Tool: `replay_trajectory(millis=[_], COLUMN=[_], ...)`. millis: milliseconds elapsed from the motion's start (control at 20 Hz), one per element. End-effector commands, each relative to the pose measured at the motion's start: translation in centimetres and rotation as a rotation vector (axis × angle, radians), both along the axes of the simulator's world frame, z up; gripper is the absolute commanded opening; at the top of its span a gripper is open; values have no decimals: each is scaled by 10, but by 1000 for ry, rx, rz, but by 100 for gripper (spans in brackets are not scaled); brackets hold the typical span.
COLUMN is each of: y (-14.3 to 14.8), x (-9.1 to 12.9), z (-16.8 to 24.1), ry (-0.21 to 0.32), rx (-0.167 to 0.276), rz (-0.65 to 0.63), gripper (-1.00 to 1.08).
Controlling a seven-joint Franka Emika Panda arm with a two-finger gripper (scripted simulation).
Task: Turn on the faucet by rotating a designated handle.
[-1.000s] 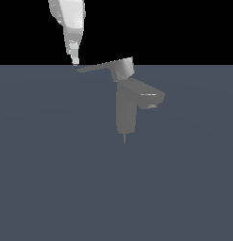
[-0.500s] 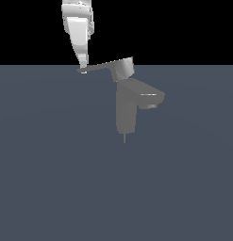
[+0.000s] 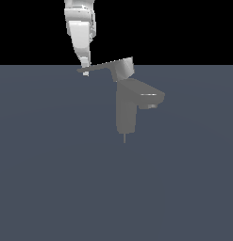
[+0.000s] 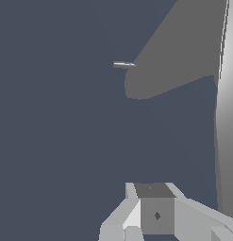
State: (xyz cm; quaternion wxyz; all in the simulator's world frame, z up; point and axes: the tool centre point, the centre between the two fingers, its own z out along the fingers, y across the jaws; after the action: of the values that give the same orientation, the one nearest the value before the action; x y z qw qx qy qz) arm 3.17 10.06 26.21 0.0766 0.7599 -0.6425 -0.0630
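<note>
Grey faucet (image 3: 126,106) upright on dark counter (image 3: 52,179). Long flat handle (image 3: 108,68) on top, pointing toward exterior view's left. White gripper (image 3: 86,70) touching its tip; fingers' opening impossible to tell. Turning seemingly barely begun; most rotation left.

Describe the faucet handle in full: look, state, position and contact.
The handle is a long, thin, flat lever in matte grey, tapering to a point and joined to a short cylindrical cap atop the faucet. It lies nearly level, its tip pointing to the exterior view's left. The gripper is right at that tip; actual contact cannot be confirmed.
</note>
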Motion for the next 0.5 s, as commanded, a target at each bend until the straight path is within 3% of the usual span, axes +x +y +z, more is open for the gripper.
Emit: replay_trajectory(millis=[0, 450], y=[-1, -4], x=[-4, -28], z=[1, 6], ry=[0, -1], rx=[0, 0], rz=[0, -1], gripper=[-100, -100])
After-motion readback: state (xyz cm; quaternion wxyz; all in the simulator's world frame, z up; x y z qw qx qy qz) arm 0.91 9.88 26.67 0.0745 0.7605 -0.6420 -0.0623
